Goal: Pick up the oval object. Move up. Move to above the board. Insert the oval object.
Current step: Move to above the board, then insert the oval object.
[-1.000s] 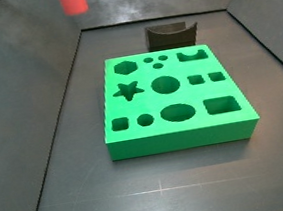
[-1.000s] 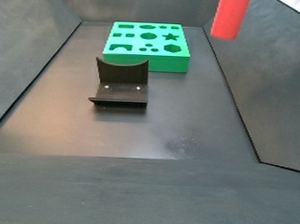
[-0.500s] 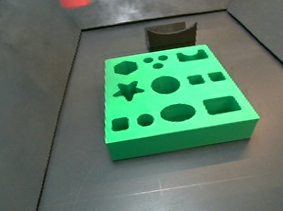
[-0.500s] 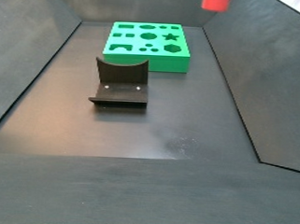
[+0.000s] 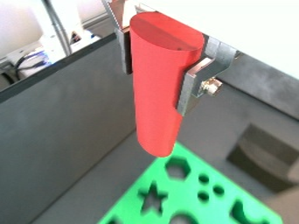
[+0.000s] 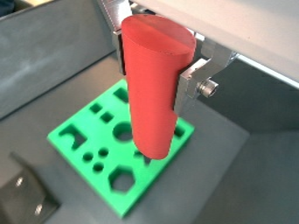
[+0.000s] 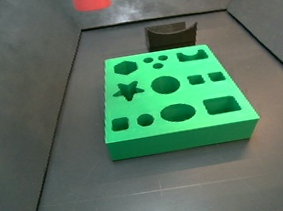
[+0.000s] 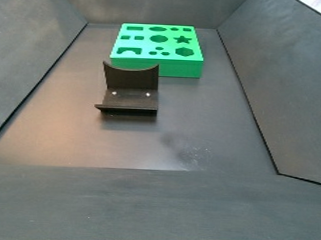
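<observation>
I see my pincer (image 5: 162, 63) clenched on the oval object (image 5: 158, 92), its silver fingers (image 6: 191, 77) pressing both sides. The red peg hangs upright, high above the board (image 6: 107, 144).

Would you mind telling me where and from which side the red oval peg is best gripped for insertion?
Near its top, coming from above, as the gripper holds it now: the oval object hangs upright, fingers pressed on its opposite sides, leaving its long lower end free to enter the board.
</observation>
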Robot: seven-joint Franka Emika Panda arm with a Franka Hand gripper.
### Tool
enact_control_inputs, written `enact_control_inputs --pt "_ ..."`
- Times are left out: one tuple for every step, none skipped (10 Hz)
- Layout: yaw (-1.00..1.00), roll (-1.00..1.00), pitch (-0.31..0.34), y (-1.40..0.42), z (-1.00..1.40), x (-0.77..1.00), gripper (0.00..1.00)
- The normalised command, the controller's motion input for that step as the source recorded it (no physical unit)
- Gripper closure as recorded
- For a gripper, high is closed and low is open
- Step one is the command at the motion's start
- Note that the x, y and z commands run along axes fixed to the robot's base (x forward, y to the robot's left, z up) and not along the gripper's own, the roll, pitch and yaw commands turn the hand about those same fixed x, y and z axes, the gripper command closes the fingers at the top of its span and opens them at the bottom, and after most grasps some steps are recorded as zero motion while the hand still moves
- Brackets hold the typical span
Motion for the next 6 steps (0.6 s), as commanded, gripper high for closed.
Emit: enact_control_inputs --pt "0.02 0.09 0.164 -0.81 0.16 0.58 1.0" --pt "0.02 0.1 0.176 -0.45 0.09 0.37 1.0" --pt "0.01 0.08 0.145 -0.27 0.06 0.24 1.0" --pt "0.0 0.01 0.007 0.0 0.0 0.01 1.0" --pt "0.0 0.01 0.0 -0.02 0.0 0.0 1.0" --pt "0.0 0.02 0.0 -0.06 0.0 0.02 1.0"
